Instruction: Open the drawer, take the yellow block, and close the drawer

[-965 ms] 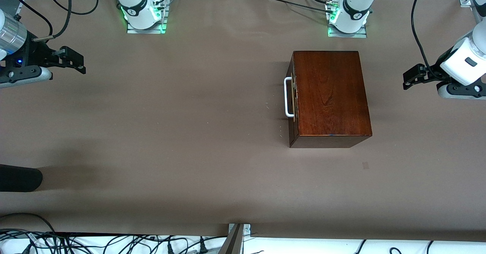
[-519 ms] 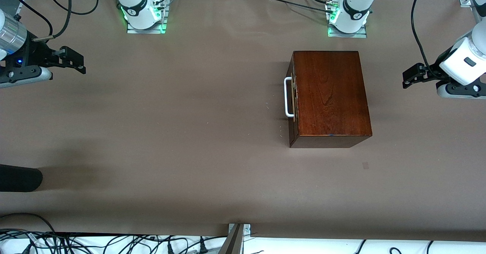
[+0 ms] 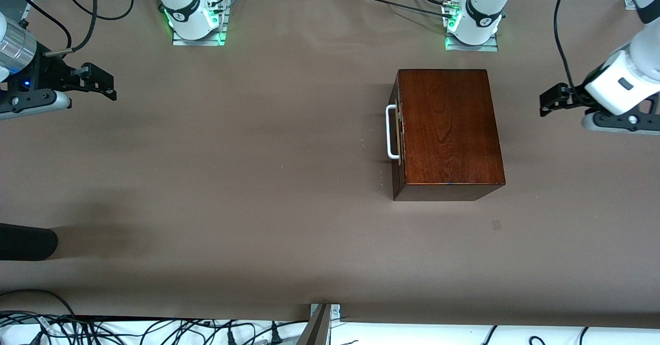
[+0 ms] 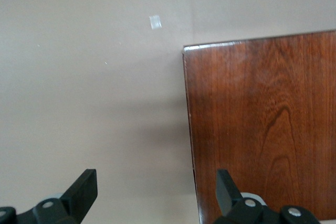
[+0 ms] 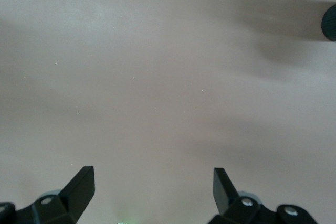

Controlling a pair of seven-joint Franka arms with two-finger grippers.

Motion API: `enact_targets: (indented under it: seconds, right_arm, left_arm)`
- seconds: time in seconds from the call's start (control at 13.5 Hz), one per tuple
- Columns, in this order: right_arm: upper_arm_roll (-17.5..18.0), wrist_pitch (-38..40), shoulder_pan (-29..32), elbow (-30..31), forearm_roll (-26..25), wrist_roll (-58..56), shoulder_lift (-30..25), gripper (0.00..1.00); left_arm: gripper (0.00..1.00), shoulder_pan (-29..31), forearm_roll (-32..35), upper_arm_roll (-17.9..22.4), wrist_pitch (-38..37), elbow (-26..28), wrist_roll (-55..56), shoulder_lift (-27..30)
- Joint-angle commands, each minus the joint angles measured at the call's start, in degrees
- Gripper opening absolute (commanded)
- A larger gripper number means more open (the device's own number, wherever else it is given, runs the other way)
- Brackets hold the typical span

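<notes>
The left gripper (image 3: 547,102) hangs over the bare table (image 3: 258,180) at the left arm's end, its fingers (image 4: 84,187) spread wide with nothing between them. From it, the dark reddish-brown wooden box (image 3: 447,128) stands toward the middle of the table, near but apart — in the left wrist view one corner and edge of the polished lid (image 4: 262,124) fill the space just ahead of one fingertip. The drawer (image 3: 398,133) is shut, flush with the box face that looks toward the right arm's end; its white U-shaped bar handle (image 3: 390,131) and brass plate (image 3: 399,131) sit on the box's face turned away from the left gripper. The yellow block shows in no view. The right gripper (image 3: 105,84) waits over bare table at the right arm's end, well apart from the box — its fingers (image 5: 81,184) also wide apart and holding nothing.
</notes>
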State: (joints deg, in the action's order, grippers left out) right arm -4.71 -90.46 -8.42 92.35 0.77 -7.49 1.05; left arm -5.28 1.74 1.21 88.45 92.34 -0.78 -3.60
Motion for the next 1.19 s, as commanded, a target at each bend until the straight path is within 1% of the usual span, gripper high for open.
enact_targets:
  seconds: [0.0, 0.3, 0.45, 0.52, 0.74, 0.82, 1.04, 1.11]
  right_arm:
    - [0.14, 0.37, 0.07, -1.12, 0.38, 0.64, 0.35, 1.00]
    - [0.14, 0.37, 0.07, -1.12, 0.38, 0.64, 0.35, 1.00]
    - [0.14, 0.37, 0.07, -1.12, 0.38, 0.64, 0.35, 1.00]
    - [0.14, 0.37, 0.07, -1.12, 0.38, 0.64, 0.35, 1.00]
    - [0.14, 0.37, 0.07, -1.12, 0.38, 0.64, 0.35, 1.00]
    - [0.14, 0.37, 0.07, -1.12, 0.38, 0.64, 0.35, 1.00]
    - [0.22, 0.37, 0.07, -1.12, 0.38, 0.64, 0.44, 1.00]
    - [0.14, 0.37, 0.07, -1.12, 0.38, 0.64, 0.35, 1.00]
  left_arm:
    - [1.00, -0.61, -0.69, -0.67, -5.46, -1.90, -0.63, -2.02]
    - [1.00, -0.52, -0.86, -5.15, -6.45, -1.81, 0.86, -2.11]
    - [1.00, -0.52, -2.17, -8.05, -4.70, -2.16, 4.80, -2.98]
    - [1.00, -0.61, -3.40, -8.85, -2.87, -2.08, 6.30, -3.42]
    - [1.00, -1.13, -2.97, -16.57, -0.31, -2.51, 8.07, -8.51]
    - [1.00, -2.53, -2.89, -17.72, 1.53, -3.65, 10.51, -9.92]
    - [1.00, -9.11, -2.27, -17.65, 6.28, -4.01, 20.26, -13.78]
    - [1.00, -11.14, -0.18, -17.73, 7.69, -4.10, 22.03, -14.93]
